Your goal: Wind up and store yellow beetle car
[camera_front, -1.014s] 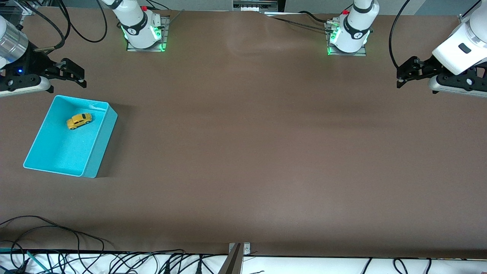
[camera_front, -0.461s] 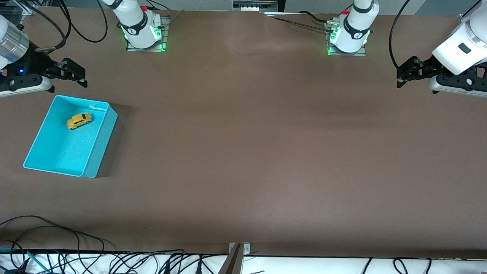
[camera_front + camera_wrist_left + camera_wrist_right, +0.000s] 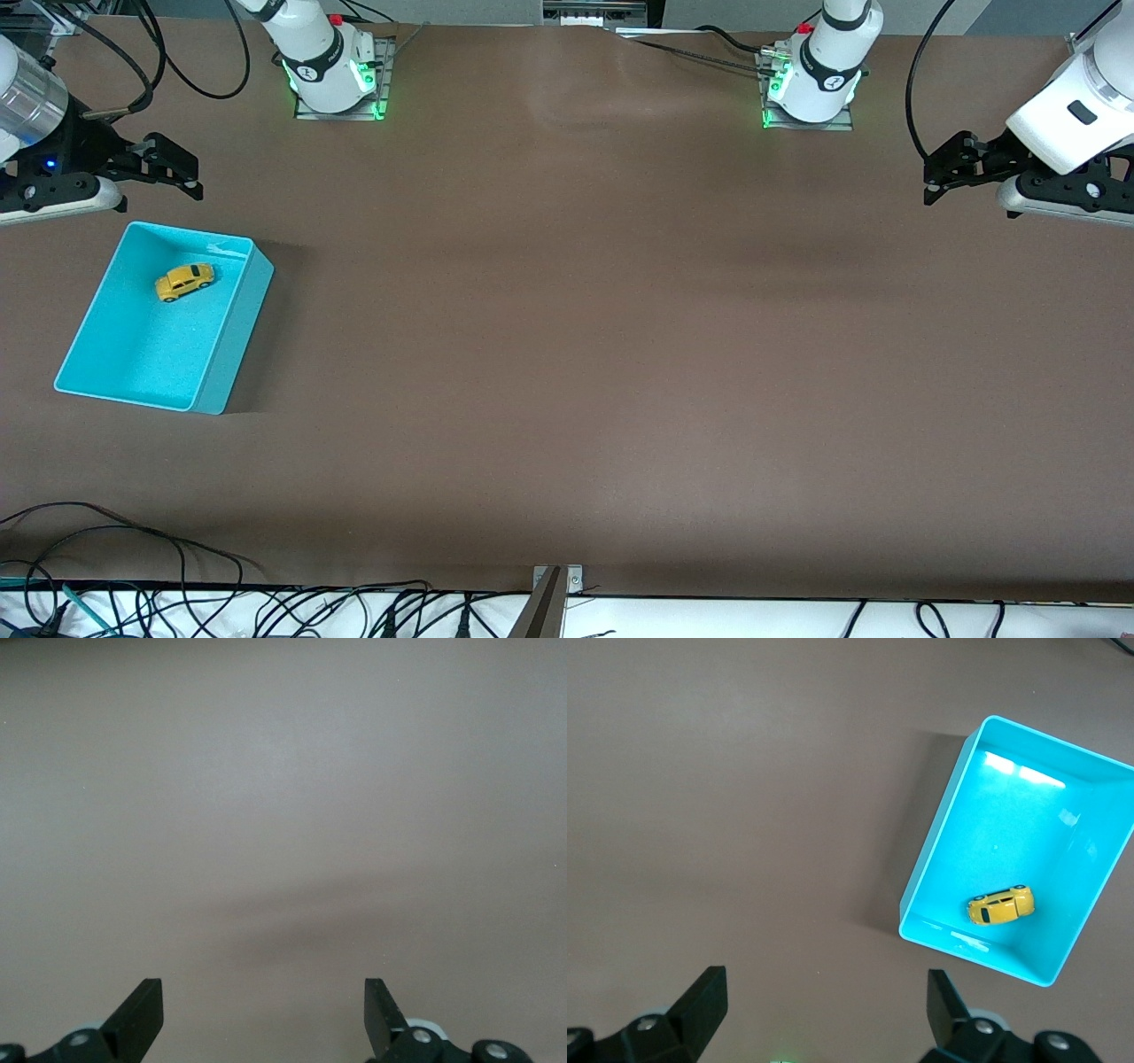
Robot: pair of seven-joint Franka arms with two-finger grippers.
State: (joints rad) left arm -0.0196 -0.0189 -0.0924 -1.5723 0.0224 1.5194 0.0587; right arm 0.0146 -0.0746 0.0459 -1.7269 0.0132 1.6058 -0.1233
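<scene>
The yellow beetle car rests on its wheels on the floor of a turquoise bin, at the right arm's end of the table. It lies in the part of the bin toward the robots' bases. The right wrist view shows the car inside the bin from above. My right gripper hovers open beside the bin's rim, over bare table, with nothing between its fingers. Up in the air at the left arm's end, my left gripper is open and holds nothing; its wrist view shows only brown tabletop between its fingertips.
The brown table stretches wide between the two grippers. Both arm bases stand along the edge farthest from the front camera. Black cables and a small metal bracket line the table's edge nearest the front camera.
The right gripper has drifted very slightly toward the robots' bases. The car, the bin and the left gripper have not moved.
</scene>
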